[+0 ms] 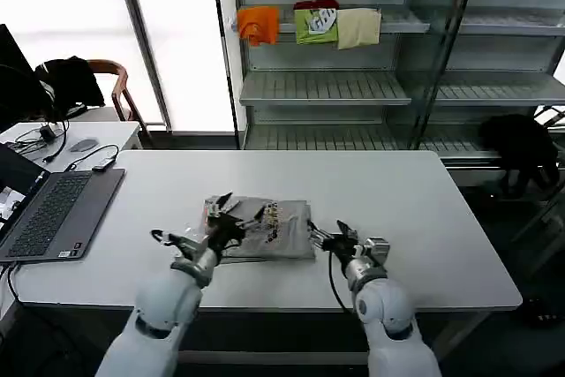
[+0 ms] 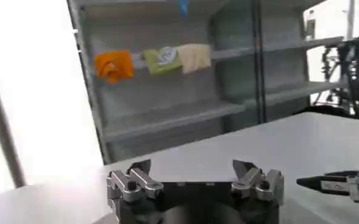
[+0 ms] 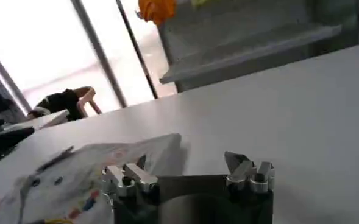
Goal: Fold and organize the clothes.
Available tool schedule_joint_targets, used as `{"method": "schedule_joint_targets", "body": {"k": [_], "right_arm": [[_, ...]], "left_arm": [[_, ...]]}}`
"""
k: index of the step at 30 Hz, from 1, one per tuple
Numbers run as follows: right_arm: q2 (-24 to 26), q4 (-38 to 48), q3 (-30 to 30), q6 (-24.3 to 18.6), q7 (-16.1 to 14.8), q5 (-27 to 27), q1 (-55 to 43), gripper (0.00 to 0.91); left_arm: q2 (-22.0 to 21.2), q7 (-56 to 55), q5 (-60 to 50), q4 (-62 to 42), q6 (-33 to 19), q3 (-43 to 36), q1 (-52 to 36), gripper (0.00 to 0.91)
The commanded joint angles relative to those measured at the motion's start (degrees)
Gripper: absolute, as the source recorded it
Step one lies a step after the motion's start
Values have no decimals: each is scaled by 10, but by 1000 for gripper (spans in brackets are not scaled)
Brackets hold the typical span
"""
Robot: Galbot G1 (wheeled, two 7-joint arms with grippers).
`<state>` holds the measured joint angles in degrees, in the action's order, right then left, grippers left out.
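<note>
Folded grey top (image 1: 265, 229) on table (image 1: 424, 209), print unreadable, L gripper (image 1: 231, 216) & R gripper (image 1: 323, 234) beside it, jaws spread.

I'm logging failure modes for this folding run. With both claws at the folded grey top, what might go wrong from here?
1. The left claw, open, sits over the folded light grey cotton top; closing there could pinch several layers and undo the fold.
2. The right claw, open at the top's edge, may snag just one layer.
3. The bundle lies near the white table's front edge; a pull toward the robot could drag it off.
</note>
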<state>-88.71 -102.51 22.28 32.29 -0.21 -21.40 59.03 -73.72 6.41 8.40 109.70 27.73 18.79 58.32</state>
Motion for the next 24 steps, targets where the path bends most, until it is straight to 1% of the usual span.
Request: {"method": "schedule_joint_targets", "body": {"k": [1,2,3,6,17,20,24], "right_arm": [[-28,84,-68,10,39,-80,-60,443],[-29,87,-68,10,40,-79,-60,363],[-30,88,-69,10,42,-79,-61,202],[-31,91,-71,10,51,-79,-60,0],[-20,59,-62,9,77,-79,-41,0],[-14,43,-54,9,85,-77,-34,0],[-4,22,-35,10,89,-74,-24,0]], "left_arm": [[22,12,55,26,-18,154,75,907],[21,11,56,26,-18,156,75,907],[20,11,56,25,-17,157,75,907],[18,10,56,22,-16,159,73,907],[15,10,54,12,-17,158,70,907],[14,10,54,12,-17,158,71,907],[11,10,53,13,-18,158,74,907]]}}
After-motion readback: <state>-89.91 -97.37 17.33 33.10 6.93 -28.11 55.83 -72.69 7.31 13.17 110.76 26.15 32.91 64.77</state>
